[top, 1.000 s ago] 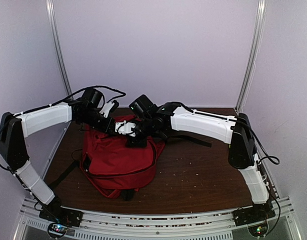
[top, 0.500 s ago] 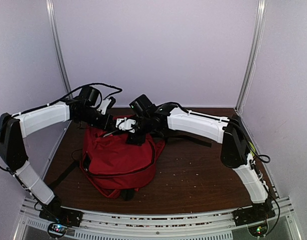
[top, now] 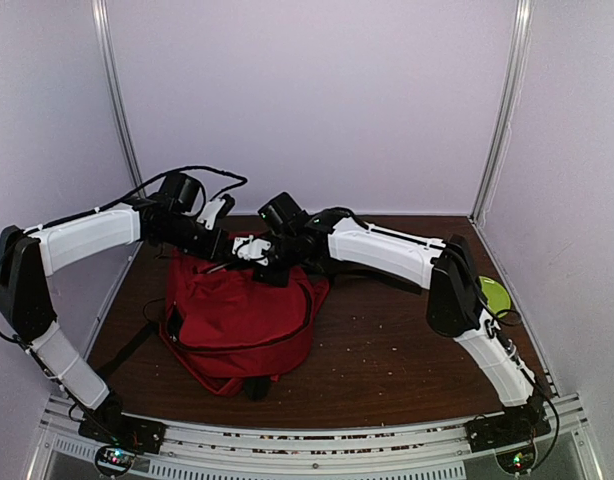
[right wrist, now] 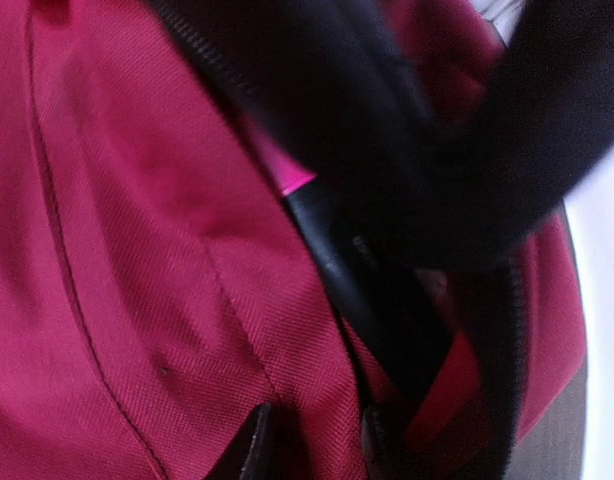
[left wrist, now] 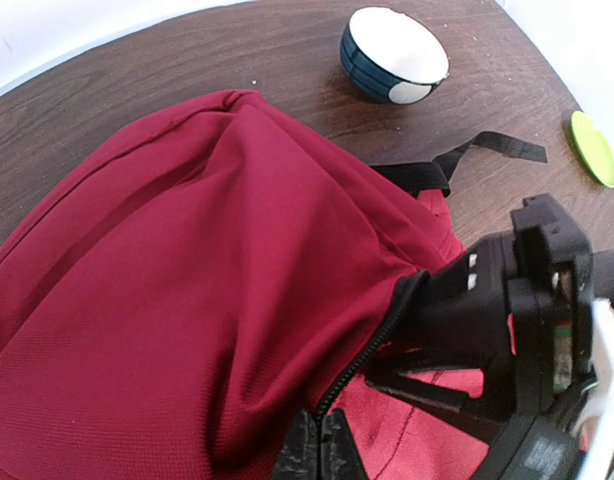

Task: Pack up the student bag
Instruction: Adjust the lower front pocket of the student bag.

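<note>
Position: student bag [top: 237,320] lies centre-left in the top view, long axis running from lower to upper frame, mouth at its upper edge. Left gripper [left wrist: 324,452], fingers closed, pinches the zip edge there. Right gripper [right wrist: 313,440] straddles a red fold directly beneath its tips, fingers apart; whether it clamps cannot be told. Both arms are equally near. Interior blurred, contents hidden.

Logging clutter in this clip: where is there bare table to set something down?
Widest bare patch: the table between the red backpack and the right arm, stopping short of the green disc. A narrower strip lies left of the backpack, crossed by a black strap. Crowded: the backpack's far end, where the left hand and right hand meet.
</note>
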Motion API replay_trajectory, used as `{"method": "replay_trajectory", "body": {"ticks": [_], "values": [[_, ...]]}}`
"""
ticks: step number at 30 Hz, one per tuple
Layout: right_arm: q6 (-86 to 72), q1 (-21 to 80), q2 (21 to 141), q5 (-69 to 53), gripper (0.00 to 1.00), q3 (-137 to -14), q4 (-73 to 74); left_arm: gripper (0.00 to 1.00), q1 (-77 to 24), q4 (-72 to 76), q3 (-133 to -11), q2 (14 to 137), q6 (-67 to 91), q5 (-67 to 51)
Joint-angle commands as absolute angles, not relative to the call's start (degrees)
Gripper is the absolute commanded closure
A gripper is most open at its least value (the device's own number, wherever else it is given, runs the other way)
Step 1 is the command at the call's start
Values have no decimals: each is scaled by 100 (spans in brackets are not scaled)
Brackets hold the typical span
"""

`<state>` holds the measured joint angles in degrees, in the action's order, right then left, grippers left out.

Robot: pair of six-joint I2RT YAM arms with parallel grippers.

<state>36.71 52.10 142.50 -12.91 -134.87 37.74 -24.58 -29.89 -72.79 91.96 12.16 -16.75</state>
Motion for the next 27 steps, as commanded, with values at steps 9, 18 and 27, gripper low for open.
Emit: {"method": "replay_trajectory", "body": {"ticks": [9,18,27], "values": [[3655,5168,12999,-1906,100,-12243,3841,100,-2448,-2650,-7189,9292,1244,-1755],[3063,5170,11991,-2390,100,-11147,2760,100,-2499,-2640,-6898,9290,972,-2998],[3209,5223,11772,-3216,95,-10721,2986,86,-2626,-3029,-6585,8827,797,-3293]]}}
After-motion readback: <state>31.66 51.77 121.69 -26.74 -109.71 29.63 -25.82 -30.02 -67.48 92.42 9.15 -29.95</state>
